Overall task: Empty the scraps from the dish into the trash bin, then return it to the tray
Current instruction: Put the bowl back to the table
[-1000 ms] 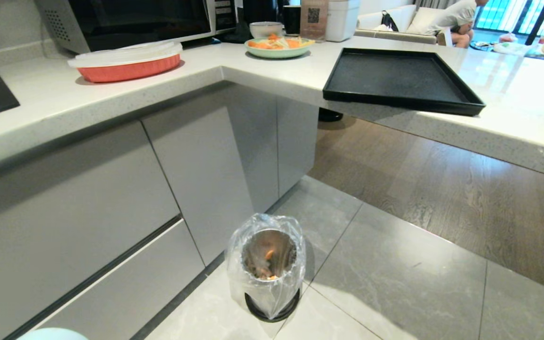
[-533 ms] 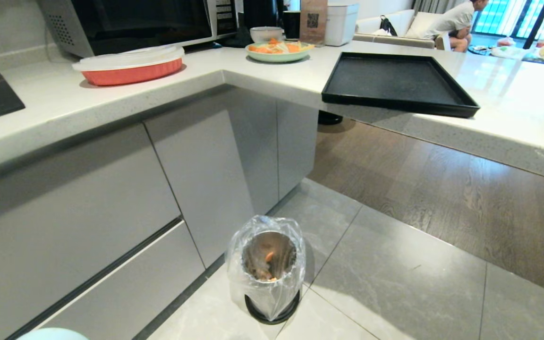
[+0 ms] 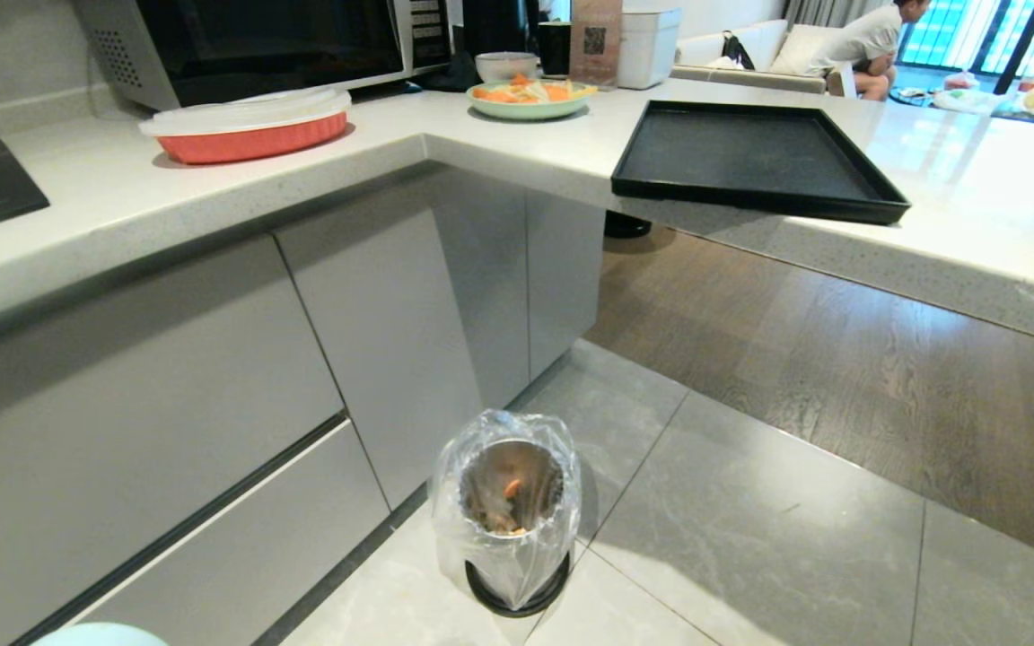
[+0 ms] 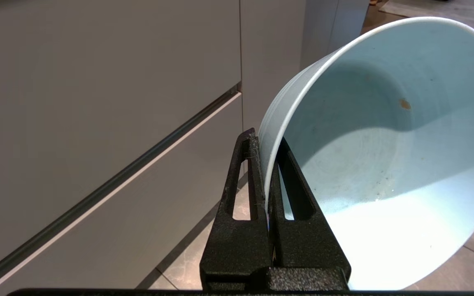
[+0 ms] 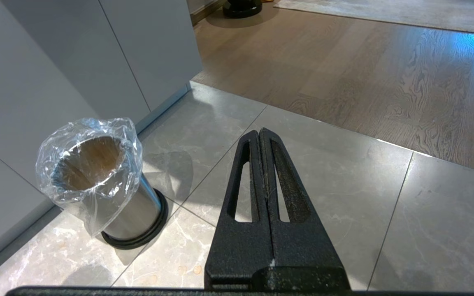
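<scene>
My left gripper is shut on the rim of the pale-blue dish, one finger inside and one outside. The dish is tilted on its side. Its inside holds only a small orange speck. In the head view only a sliver of the dish shows at the bottom edge. The trash bin stands on the floor tiles by the cabinets, with orange scraps inside. My right gripper is shut and empty, over the tiles beside the trash bin. The black tray lies empty on the counter, its near corner overhanging the edge.
On the counter are a pale-green plate of orange slices, a greyish bowl, a lidded red baking dish and a microwave. Grey cabinet fronts run along the left. A person sits far back.
The whole head view has shifted slightly downward, so the camera has moved. The bin, tray and dish keep their places relative to each other.
</scene>
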